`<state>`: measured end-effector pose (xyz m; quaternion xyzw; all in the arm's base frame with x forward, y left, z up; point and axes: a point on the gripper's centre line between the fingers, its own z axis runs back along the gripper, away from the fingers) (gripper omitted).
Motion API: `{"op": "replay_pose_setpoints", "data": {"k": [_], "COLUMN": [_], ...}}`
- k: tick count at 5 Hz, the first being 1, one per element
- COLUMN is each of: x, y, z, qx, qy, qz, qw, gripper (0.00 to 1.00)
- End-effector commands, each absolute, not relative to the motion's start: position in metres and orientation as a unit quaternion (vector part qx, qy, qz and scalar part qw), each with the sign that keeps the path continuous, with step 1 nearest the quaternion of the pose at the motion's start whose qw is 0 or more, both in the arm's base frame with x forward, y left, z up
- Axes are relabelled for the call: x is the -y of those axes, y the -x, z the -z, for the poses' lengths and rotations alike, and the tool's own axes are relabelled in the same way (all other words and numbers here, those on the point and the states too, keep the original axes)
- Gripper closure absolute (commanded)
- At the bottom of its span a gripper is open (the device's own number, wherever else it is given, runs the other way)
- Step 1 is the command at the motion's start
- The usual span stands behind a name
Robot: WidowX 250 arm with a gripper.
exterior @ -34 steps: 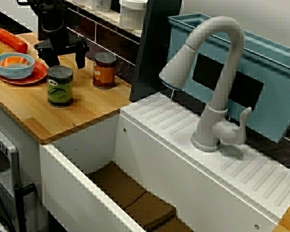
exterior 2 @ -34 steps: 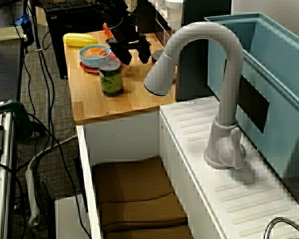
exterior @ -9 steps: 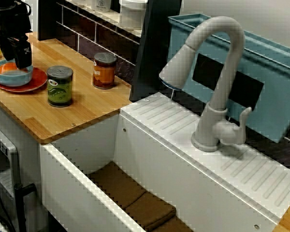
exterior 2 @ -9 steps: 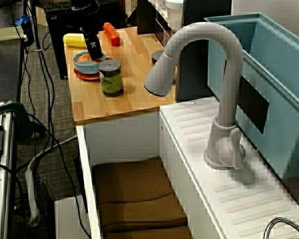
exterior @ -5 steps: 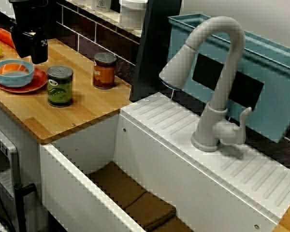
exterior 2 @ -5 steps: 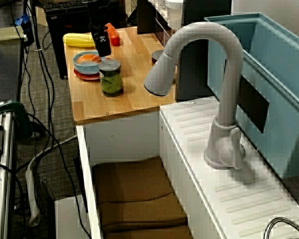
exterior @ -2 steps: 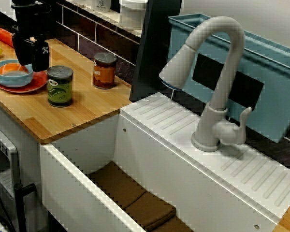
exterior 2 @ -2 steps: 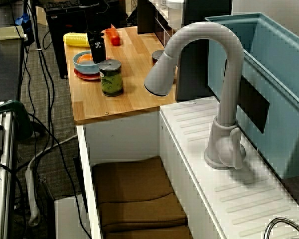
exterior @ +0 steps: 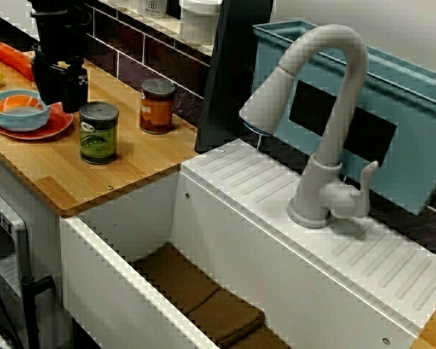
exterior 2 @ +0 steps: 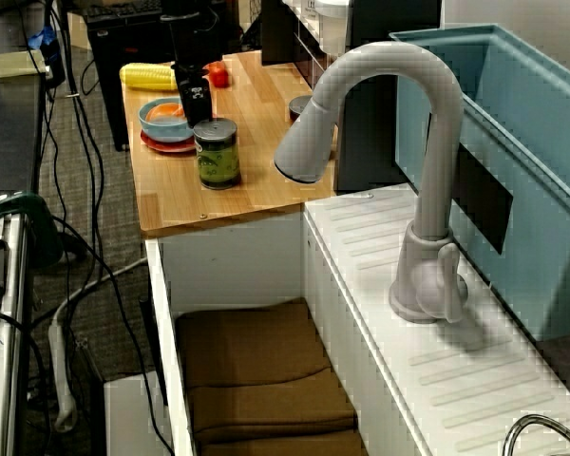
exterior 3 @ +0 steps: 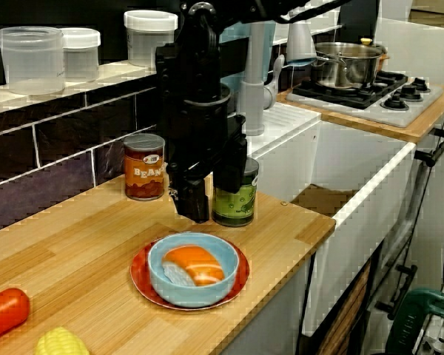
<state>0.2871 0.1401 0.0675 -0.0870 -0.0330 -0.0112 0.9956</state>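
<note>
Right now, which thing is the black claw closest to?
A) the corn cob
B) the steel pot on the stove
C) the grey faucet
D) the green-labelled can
D: the claw hangs right beside the green-labelled can on the wooden counter.

Gripper (exterior 3: 211, 198) black. Can (exterior: 99, 132) at its 4 o'clock in the faucet-side view: green label, dark lid. Second can (exterior: 158, 106): orange-brown label. Bowl (exterior 3: 194, 292) light blue, on red plate (exterior 3: 139, 279); piece inside (exterior 3: 194, 265) orange over white. Carrot (exterior: 13, 58) orange-red, corn (exterior 2: 150, 76) yellow. Counter (exterior: 142, 156) light wood grain. Faucet (exterior: 327, 109) matt grey; sink deck (exterior: 261, 189) white, ribbed.
</note>
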Motion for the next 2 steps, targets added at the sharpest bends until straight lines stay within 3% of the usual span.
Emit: {"op": "replay_pose_setpoints", "data": {"k": [1, 2], "x": [-0.153, -0.169], "y": [-0.316, -0.317], "z": [-0.085, -0.1], "qx": [0.057, 0.075], "qy": [0.088, 0.098], "qz": [0.003, -0.018], "qw": [0.995, 0.992], "gripper": [0.0, 0.0]}}
